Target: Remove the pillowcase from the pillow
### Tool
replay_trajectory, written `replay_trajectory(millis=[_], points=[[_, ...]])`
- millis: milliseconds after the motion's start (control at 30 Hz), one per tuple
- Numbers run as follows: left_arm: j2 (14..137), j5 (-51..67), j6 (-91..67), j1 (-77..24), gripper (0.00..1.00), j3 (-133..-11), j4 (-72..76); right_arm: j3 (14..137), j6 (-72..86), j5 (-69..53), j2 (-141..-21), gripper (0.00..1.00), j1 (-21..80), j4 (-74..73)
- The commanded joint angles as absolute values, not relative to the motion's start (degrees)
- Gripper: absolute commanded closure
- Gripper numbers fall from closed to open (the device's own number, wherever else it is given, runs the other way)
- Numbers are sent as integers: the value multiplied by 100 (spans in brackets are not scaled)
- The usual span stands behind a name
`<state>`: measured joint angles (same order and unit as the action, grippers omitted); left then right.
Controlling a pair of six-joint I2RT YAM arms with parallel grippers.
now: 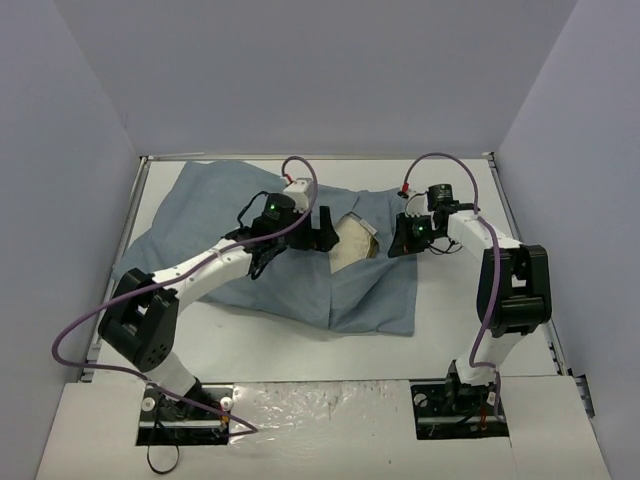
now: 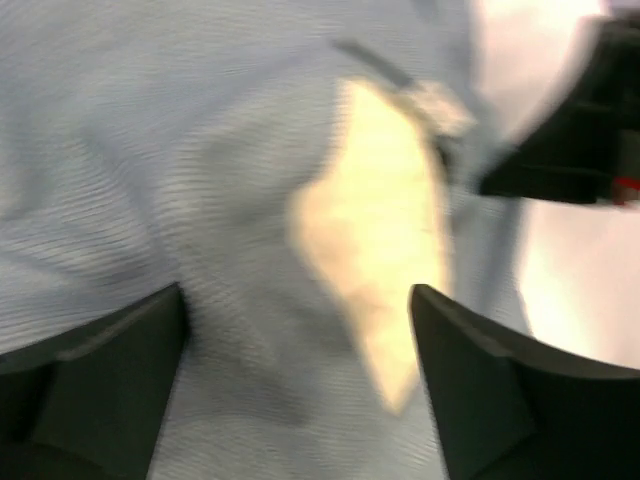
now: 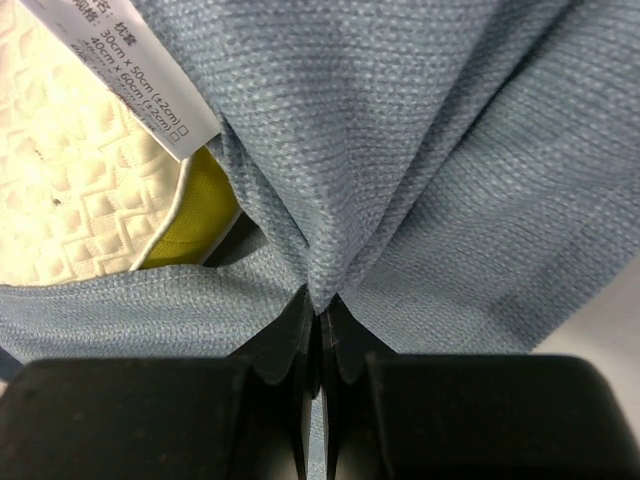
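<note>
**Bared pillow corner sits between the 2 grippers**

Nearest the arm bases, the white table (image 1: 300,350) shows in a bare strip before the near hem of the floppy blue-grey cloth pillowcase (image 1: 200,215). The pillowcase spreads left to right across the table, with most of it lying on the left.

Farther in, a corner of the quilted cream-white pillow (image 1: 352,240) shows through the case's mouth, and both grippers flank it. The left gripper (image 1: 322,230) hangs just to its left with its jaws wide apart and nothing between them. It is the farther of the 2 from the pillow.

The right gripper (image 1: 403,240) is on the corner's right side, pinched tight on a fold of the pillowcase. Just beside that fold are the pillow's mustard-yellow band (image 3: 205,195) and a printed white label (image 3: 130,60).

The rest of the pillow is hidden. Its long axis probably runs leftward under the cloth, so the left arm looks best placed to pin the corner.
</note>
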<state>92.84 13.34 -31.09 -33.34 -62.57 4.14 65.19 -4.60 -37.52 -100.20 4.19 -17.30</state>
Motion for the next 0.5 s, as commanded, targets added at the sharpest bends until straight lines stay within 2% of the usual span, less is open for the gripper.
replay_trajectory(millis=[0,267,467], points=[[8851,1731,-2514,-3884,6,-6723,185,6478,-492,-3928,-10107,100,483,-1802],[9587,1434,-1918,-4516,6,-7091,-307,6442,-729,-4587,-10222,100,413,-1775],[10379,320,-1460,-4860,15,-8136,-913,6434,-747,-4684,-10204,100,396,-1775]])
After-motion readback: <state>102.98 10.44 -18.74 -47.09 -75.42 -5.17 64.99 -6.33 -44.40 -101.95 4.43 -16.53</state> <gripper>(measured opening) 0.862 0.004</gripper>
